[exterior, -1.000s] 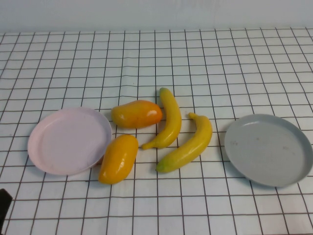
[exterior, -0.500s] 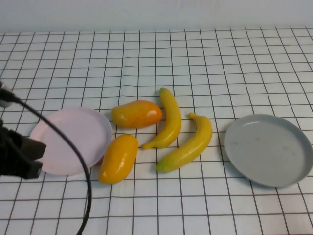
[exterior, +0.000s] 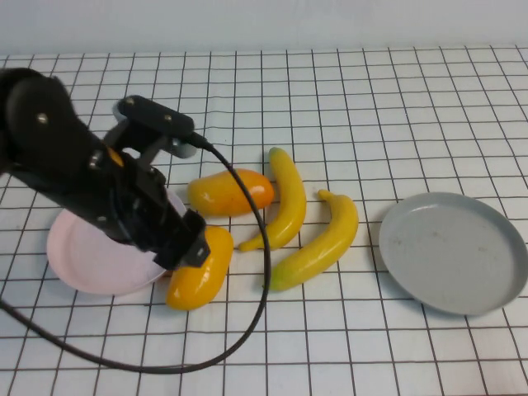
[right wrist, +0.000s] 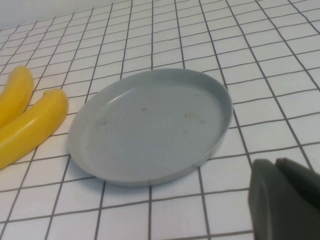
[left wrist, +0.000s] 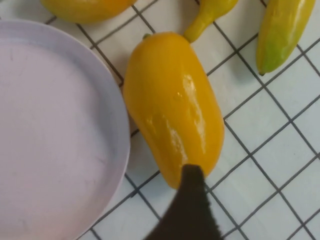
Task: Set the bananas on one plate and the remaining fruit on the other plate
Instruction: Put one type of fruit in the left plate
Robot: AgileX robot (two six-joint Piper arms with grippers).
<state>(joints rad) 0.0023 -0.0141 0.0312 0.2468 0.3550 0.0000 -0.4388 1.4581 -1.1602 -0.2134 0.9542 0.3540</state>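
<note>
Two glossy, curved yellow bananas [exterior: 293,202] with greenish tips lie side by side mid-counter [exterior: 330,346], which wears a white cloth gridded in black lines. Left of them sit two plump, smooth orange-yellow fruits: the far fruit [exterior: 231,191] and the near fruit [exterior: 200,268], whose side lies just beside the rim of the shallow pale pink plate [exterior: 78,264]. That plate holds nothing. The left gripper [exterior: 186,247] hangs over the pink plate's right edge and the near fruit; in the wrist view one dark fingertip [left wrist: 192,200] shows over the fruit's end, and the jaws are parted. The round grey-blue plate [right wrist: 150,125], also bare, sits on the right, near the right gripper [right wrist: 285,200], jaws clenched on nothing.
</note>
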